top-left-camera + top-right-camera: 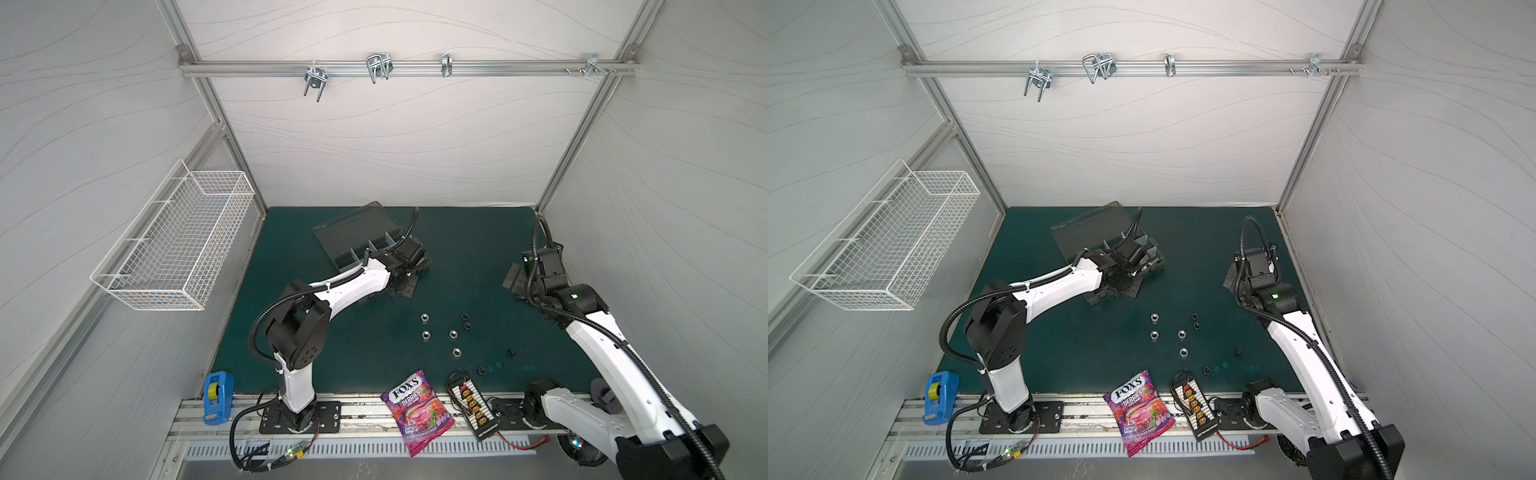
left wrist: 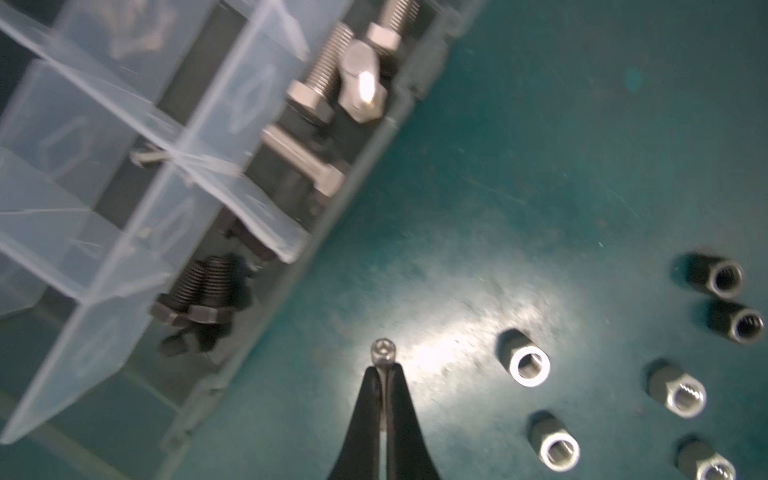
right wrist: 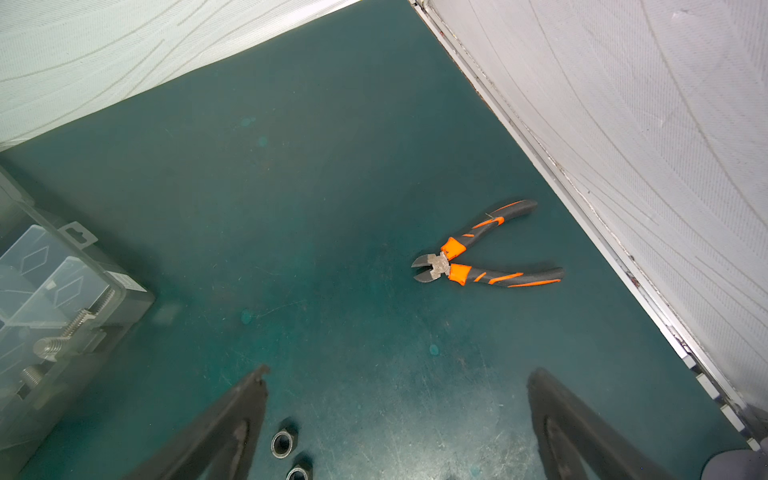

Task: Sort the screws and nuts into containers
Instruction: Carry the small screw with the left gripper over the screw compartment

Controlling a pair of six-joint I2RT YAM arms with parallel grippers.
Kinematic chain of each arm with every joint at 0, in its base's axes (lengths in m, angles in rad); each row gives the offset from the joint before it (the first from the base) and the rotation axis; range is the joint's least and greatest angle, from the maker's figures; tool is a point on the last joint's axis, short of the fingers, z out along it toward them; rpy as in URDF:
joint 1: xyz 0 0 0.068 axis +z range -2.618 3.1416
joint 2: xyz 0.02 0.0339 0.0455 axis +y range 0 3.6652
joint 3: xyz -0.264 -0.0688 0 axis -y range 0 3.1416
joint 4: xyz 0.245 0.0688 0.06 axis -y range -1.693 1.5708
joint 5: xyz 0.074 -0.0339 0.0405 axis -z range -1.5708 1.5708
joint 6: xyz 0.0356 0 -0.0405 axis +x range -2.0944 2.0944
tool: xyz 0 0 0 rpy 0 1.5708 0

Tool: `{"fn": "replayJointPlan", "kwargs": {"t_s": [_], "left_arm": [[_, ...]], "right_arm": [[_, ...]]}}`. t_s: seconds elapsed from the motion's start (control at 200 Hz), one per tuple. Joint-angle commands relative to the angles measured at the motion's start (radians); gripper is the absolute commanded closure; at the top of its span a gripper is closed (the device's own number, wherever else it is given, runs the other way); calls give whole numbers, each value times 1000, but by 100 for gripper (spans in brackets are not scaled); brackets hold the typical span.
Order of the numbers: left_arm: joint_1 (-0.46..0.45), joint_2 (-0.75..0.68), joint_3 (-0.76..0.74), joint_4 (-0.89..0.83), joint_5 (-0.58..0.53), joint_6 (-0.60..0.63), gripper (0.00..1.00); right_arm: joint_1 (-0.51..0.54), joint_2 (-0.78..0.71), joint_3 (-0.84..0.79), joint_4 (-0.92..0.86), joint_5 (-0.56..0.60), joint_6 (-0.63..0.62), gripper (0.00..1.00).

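Our left pincer (image 2: 382, 372) is clenched on a thin silver screw (image 2: 383, 351), head just past the tips: tiny, light, stiff, slick, so we judge mid-shank grip best. The organizer box (image 2: 124, 208) sits just beside the pincer; nuts (image 2: 528, 363) on bench (image 2: 519, 166) opp. side. Our right pincer (image 3: 395, 386): released, empty.

Quick count: four silver nuts (image 1: 424, 318) and three black nuts (image 1: 465, 316) outside the box (image 1: 349, 228), four silver bolts (image 2: 320, 79) inside, one tiny silver screw (image 2: 384, 351). Black bolts (image 2: 208, 282) too blurry to count.

Organizer box (image 2: 262, 307): translucent smoky plastic; dividers (image 2: 104, 124) clear, smooth. Hex bolts (image 2: 320, 66) inside box: bright metal. Beside box, silver nuts (image 2: 528, 365) shiny metal, black nuts (image 2: 725, 279) matt. Mat (image 2: 540, 166) scuffed.
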State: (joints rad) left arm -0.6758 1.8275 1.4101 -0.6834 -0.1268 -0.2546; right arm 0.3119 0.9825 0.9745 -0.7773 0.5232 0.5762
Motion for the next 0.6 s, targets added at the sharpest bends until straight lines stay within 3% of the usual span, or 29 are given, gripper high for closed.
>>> {"fn": "replayJointPlan", "kwargs": {"t_s": [0.0,0.325,0.595], "left_arm": [[49,-18,57,-10,-28,34,100],[217,7,115,-7,-11,81,100],[267,61,163,1,-21,148,100]], "right_arm": [[-5,-10,-5,-7,5,7,1],[-6,-2,-5,-9,-15,8,1],[-6,0,-3,-11,-30,12,1]]}}
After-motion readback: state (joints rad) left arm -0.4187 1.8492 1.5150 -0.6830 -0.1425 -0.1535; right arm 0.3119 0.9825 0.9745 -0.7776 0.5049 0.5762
